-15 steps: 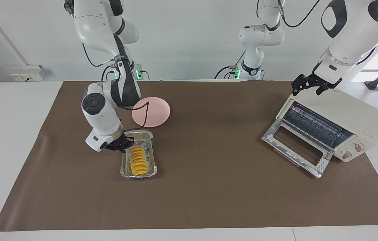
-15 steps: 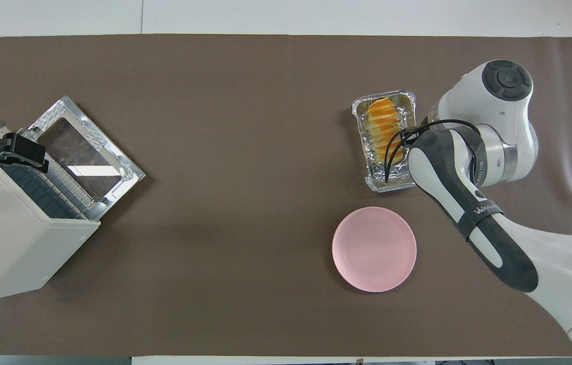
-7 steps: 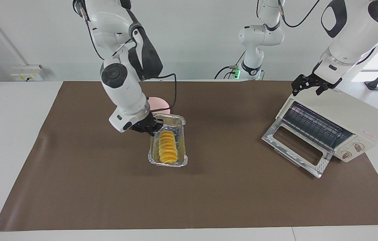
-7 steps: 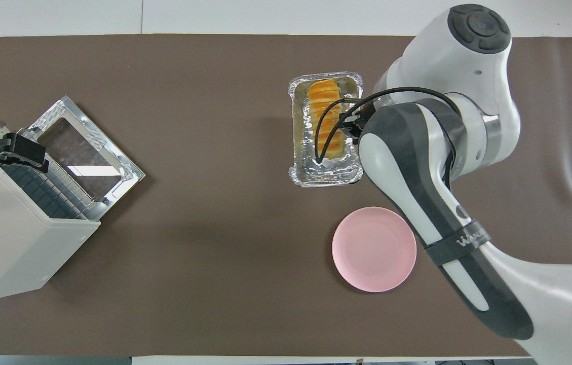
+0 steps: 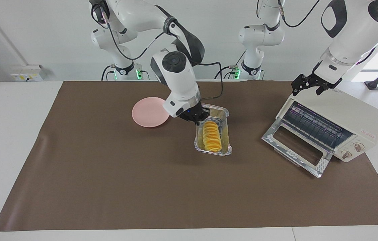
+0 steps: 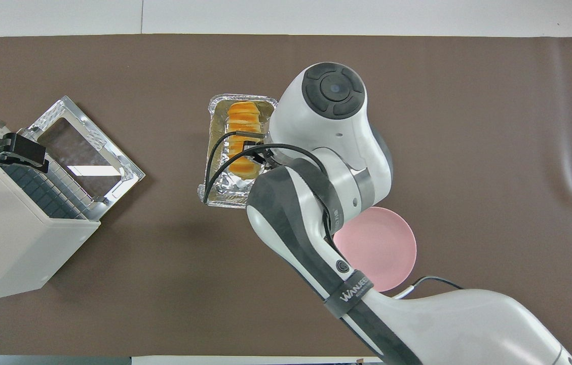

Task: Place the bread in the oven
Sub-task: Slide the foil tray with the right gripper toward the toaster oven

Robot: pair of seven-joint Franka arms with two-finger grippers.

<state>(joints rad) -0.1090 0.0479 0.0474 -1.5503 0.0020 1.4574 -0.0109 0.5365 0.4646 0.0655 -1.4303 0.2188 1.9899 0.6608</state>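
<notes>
Right gripper (image 5: 198, 117) grips the foil tray (image 5: 225, 117) with the bread (image 5: 211, 135), raised over brown mat (image 5: 142, 187); pink plate (image 5: 148, 112) beside. Left gripper (image 5: 311, 85) hangs unclenched over the oven (image 5: 349, 113), door down.

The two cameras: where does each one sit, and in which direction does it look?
Facing view: high across the table, looking at the robots; both arms show, the right tool shut on the foil tray, the left tool open over the oven.
Overhead view: above the robots' end, looking steeply down; the right arm covers much, the left tool shows at the edge.
Shared: bread, tray, oven, pink plate.
</notes>
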